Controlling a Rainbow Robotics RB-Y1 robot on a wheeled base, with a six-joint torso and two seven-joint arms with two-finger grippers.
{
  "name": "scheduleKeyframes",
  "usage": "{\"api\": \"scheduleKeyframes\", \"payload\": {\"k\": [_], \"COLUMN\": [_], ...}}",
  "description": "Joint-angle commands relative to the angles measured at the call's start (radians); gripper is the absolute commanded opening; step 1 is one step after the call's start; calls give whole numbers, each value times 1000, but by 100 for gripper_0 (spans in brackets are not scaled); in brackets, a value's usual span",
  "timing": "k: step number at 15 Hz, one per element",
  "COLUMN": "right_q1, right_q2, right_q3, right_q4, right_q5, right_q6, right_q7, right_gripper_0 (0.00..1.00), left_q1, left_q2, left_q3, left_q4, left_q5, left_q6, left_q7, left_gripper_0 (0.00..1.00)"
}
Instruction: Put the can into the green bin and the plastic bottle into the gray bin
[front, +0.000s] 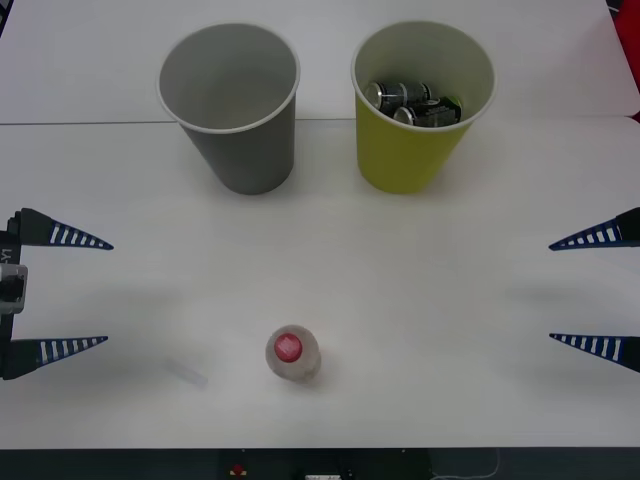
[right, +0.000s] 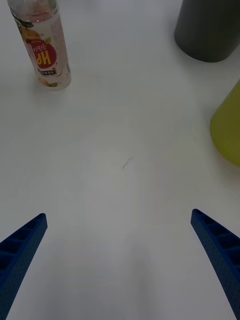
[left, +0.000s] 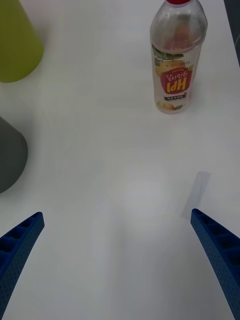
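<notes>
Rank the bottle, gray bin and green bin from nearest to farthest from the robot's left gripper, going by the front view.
From the left gripper, open at the table's left edge:
1. Bottle, standing near the front edge.
2. Gray bin, back left.
3. Green bin, back right, cans inside.

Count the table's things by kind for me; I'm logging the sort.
Bins: 2, the gray bin and the green bin
Plastic bottles: 1, the plastic bottle, standing upright
Cans: at least 2 dark cans inside the green bin; exact number unclear
Total: at least 5
</notes>
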Motion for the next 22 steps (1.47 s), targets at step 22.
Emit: {"api": "scheduleKeyframes", "payload": {"k": [22], "right_q1": [0], "right_q2": [0], "right_q3": [0], "right_q4": [0], "right_q5": [0], "right_q6": [0], "right_q7": [0], "right_gripper_0": [100], "left_q1": [-253], "left_q2": [8], "left_q3": [-513], "left_q4": [407], "left_q5": [453], "left_q6": [-14], "left_q7": [-292], "left_gripper_0": [100]}}
